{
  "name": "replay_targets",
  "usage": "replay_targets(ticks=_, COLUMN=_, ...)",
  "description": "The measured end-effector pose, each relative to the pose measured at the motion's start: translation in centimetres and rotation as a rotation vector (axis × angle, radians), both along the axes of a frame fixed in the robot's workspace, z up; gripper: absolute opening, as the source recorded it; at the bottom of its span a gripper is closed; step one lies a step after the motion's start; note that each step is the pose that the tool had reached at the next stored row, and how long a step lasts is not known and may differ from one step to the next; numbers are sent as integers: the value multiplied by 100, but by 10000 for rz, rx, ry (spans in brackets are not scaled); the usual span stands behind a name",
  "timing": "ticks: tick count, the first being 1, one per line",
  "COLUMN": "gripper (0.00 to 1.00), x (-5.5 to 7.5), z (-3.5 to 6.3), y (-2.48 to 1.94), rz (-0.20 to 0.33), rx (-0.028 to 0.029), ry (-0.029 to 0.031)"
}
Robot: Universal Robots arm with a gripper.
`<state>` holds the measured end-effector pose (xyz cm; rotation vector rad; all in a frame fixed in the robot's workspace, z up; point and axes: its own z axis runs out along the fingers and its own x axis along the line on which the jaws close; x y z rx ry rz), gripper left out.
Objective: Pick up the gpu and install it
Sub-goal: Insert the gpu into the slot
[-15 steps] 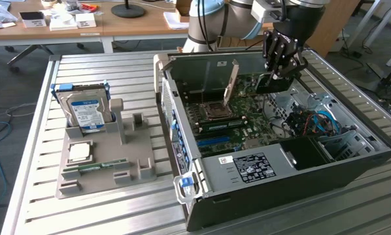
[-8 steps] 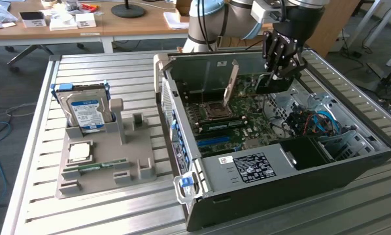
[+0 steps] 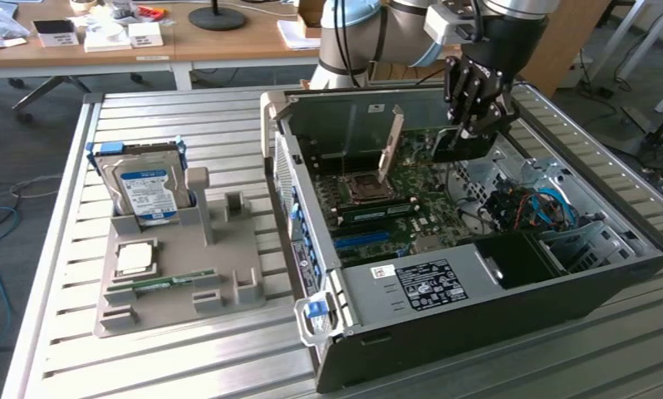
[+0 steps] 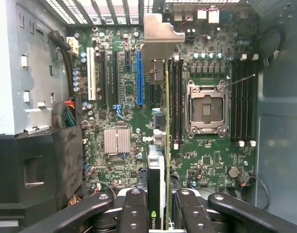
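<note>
gpu [image 4: 157,167] is pinched edge-on between the fingers [image 4: 134,208] of the gripper [image 4: 159,193], one finger flat on each face. in the exterior view the gripper [image 3: 473,129] hangs inside the open computer case [image 3: 498,324] with the gpu [image 3: 461,148] below it, its metal end bracket toward the case's back wall.

position: in the wrist view the card runs along the motherboard [image 4: 211,165], between the blue slot [image 4: 139,77] and the black memory slots, beside the empty processor socket [image 4: 206,109]. the bracket end points toward the vented back wall.

progress, judged: pick-up is done, since the card is in hand and well apart from the grey holder [image 3: 238,283] on the bench [image 3: 143,357], which carries the hard drive [image 3: 145,187] and a memory stick [image 3: 171,281]. the install is not shown complete (cannot tell whether the card's lower edge touches a slot or sits above it). fingers not released.
</note>
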<state>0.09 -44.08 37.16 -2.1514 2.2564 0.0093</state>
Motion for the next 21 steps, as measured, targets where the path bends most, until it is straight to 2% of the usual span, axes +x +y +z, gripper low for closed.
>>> replay_targets(ticks=21, gripper=27, x=-16, z=-32, y=0, rz=0, rx=0, ry=1)
